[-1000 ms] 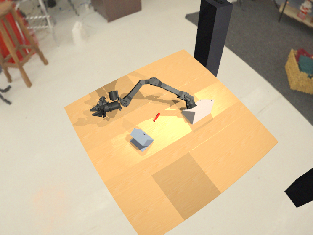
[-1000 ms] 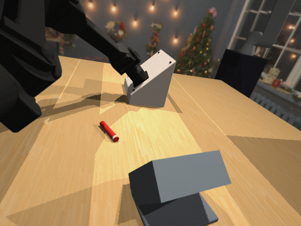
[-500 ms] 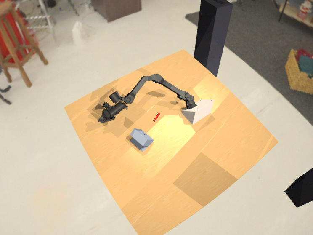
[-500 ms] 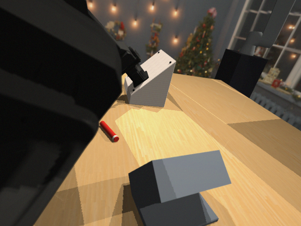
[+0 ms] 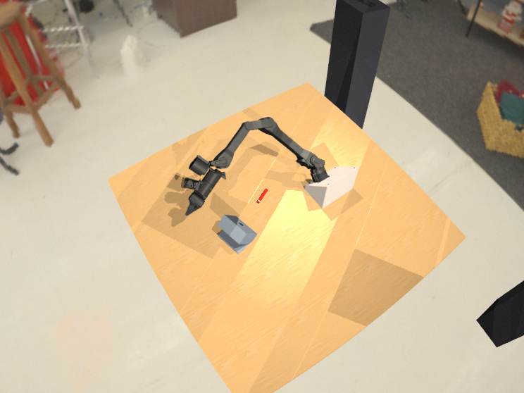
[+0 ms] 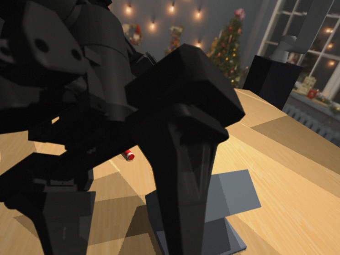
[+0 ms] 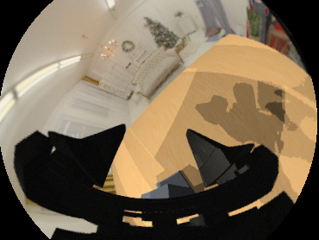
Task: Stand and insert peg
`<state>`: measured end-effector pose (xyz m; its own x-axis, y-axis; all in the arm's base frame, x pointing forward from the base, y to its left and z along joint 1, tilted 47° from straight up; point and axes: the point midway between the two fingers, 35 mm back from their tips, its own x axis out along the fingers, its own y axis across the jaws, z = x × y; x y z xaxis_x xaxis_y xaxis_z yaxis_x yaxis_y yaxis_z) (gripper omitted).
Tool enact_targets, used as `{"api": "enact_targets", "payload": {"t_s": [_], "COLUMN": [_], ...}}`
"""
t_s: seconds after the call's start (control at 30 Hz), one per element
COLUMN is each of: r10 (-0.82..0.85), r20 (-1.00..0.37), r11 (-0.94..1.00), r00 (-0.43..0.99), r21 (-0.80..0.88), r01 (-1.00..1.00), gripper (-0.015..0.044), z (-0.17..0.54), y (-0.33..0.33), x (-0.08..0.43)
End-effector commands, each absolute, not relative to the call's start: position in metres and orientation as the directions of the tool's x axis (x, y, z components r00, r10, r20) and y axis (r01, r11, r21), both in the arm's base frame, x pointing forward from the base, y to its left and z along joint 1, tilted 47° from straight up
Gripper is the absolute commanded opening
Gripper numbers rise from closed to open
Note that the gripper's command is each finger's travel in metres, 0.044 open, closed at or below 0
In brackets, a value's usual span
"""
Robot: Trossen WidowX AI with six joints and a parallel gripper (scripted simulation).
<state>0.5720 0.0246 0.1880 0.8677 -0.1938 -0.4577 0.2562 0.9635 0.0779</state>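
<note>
Jaws wide open, nothing betw. my fingers; both show in the wrist view, spread well apart. My gripper is over the worktop, pointed down at a slant; exact ht. I can't tell.

Sloped panel, blue-grey, stands near me, w/ its dark hole in the tilted face, seen from the top cam. Part of it's behind a finger in the ext. view.

Red peg lies flat on the worktop, betw. the panel & my white wedge mount, touching neither. White-band end is the one twd. the panel; in the ext. view only that end shows, rest hidden by my own parts. Peg's not upright & not in the hole.

Farther out, my arm bends back to the mount. Past the worktop edge: black pedestal, wooden stool, woven basket.
</note>
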Motion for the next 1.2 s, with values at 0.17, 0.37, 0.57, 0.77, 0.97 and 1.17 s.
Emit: {"api": "enact_targets", "payload": {"t_s": [0.17, 0.37, 0.57, 0.77, 0.97, 1.17], "r10": [-0.251, -0.296, -0.351, -0.407, -0.474, -0.547], "r20": [-0.617, -0.698, -0.753, -0.779, -0.795, -0.789], "r11": [0.966, 0.955, 0.931, 0.903, 0.856, 0.790], "r00": [0.745, 0.652, 0.557, 0.476, 0.379, 0.279], "r21": [-0.110, -0.232, -0.343, -0.422, -0.517, -0.597], "r01": [0.235, 0.185, 0.124, 0.083, -0.014, -0.140], "gripper": [0.0440, 0.0440, 0.0440, 0.0440, 0.0440, 0.0440], "z": [0.153, 0.134, 0.121, 0.115, 0.106, 0.101], "y": [0.037, 0.042, 0.041, 0.031, 0.023, 0.012], "x": [0.523, 0.488, 0.452, 0.420, 0.387, 0.353]}}
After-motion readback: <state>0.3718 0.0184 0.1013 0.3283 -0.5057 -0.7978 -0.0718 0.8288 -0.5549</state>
